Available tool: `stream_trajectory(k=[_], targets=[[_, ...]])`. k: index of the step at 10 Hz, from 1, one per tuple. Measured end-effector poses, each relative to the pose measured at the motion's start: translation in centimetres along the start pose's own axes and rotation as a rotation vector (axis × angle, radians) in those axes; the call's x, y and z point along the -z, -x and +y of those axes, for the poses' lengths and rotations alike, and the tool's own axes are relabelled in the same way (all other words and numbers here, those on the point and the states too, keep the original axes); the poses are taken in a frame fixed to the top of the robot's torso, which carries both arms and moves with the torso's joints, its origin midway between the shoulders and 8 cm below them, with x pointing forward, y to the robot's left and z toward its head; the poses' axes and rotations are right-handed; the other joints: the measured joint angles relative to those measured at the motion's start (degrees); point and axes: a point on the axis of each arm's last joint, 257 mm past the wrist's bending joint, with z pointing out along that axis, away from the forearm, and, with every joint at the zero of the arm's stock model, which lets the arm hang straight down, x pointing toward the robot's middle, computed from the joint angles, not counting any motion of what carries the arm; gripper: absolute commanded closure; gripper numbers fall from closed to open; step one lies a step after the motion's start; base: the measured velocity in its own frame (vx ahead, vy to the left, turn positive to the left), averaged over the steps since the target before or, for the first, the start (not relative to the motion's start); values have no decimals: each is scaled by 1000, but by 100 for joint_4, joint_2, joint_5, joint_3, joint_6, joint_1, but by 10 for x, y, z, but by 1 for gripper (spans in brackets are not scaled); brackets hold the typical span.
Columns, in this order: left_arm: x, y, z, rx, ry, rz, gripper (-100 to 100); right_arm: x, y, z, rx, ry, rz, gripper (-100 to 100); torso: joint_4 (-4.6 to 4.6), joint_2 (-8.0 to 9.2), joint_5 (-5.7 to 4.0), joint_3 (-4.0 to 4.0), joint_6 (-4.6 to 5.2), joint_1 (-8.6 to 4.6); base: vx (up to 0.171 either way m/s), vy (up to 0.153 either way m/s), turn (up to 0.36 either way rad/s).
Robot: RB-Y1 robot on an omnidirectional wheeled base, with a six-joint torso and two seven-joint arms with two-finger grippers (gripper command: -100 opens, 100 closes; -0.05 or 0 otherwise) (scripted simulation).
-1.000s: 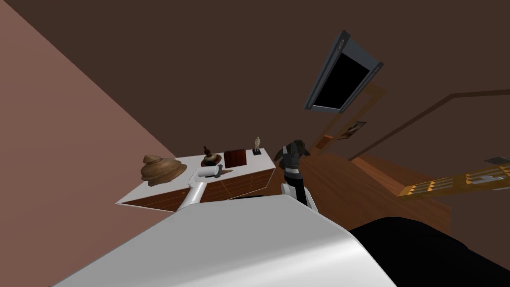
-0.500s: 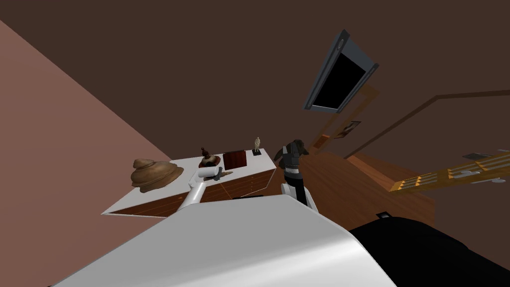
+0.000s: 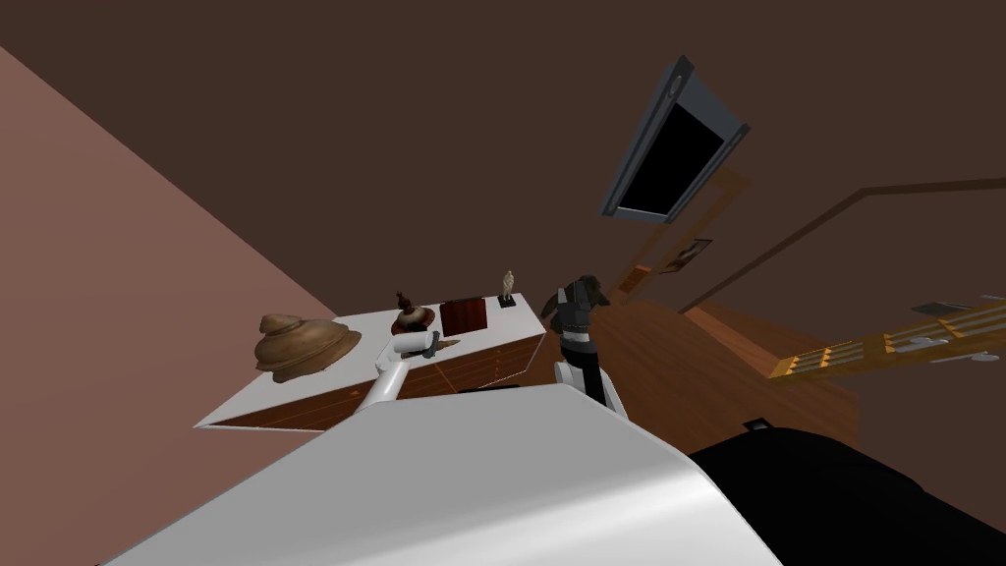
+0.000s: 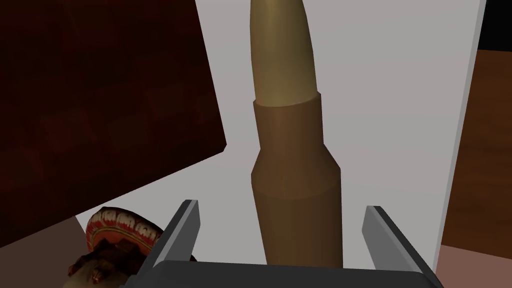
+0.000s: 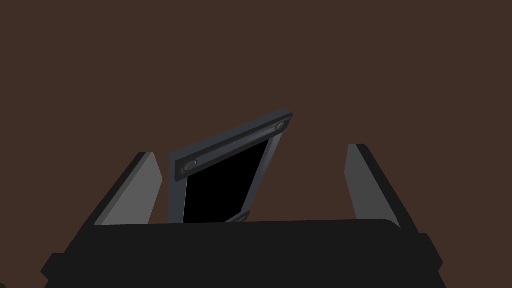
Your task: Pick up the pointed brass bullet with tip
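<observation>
So, my left hand (image 4: 281,205) is wide open with a finger on each side of the bullet (image 4: 287,150), neither one touching it. The bullet looks to be lying on its side on the white surface (image 4: 400,100). Its fat end is nearest the hand and the tip points off at 12 o'clock from it.

It's brass-coloured and smooth, so I'd guess it's stiff, heavy for its size, slippery, and happy to roll. I'd close on the straight wide case, right where the fingers sit now. I'd stay off the shoulder and the tapered nose, where the blades would likely squirt it out.

From the hand, a dark red box (image 4: 100,100) is at 10 o'clock, just beside the bullet. A red-and-white ornament (image 4: 120,235) is at 9, near the finger. My right hand (image 5: 251,150) is off at 3 o'clock of the surface in the head view, spread wide too and holding nothing.
</observation>
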Motion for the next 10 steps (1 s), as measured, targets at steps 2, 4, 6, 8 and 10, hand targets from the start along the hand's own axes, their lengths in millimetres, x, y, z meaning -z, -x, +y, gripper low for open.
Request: stream_trajectory(k=[2, 4, 6, 8, 10], targets=[[0, 0, 1, 3, 2, 0, 100, 0, 0, 0, 0, 0, 0, 0, 2, 0, -2, 1, 6, -1, 0, 0, 0], [0, 0, 1, 2, 2, 0, 100, 0, 0, 0, 0, 0, 0, 0, 3, 1, -3, 2, 4, -2, 0, 0, 0], [0, 0, 1, 2, 2, 0, 100, 0, 0, 0, 0, 0, 0, 0, 4, 2, -4, 3, 3, -3, -6, -3, 0], [7, 2, -4, 0, 0, 0, 100, 0, 0, 0, 0, 0, 0, 0, 8, 12, -8, 10, 3, -10, -19, -11, 1], [11, 3, -7, -2, 2, 0, 0, 0, 0, 0, 0, 0, 0, 0, 8, 12, -7, 10, 2, -9, -4, -2, 1]])
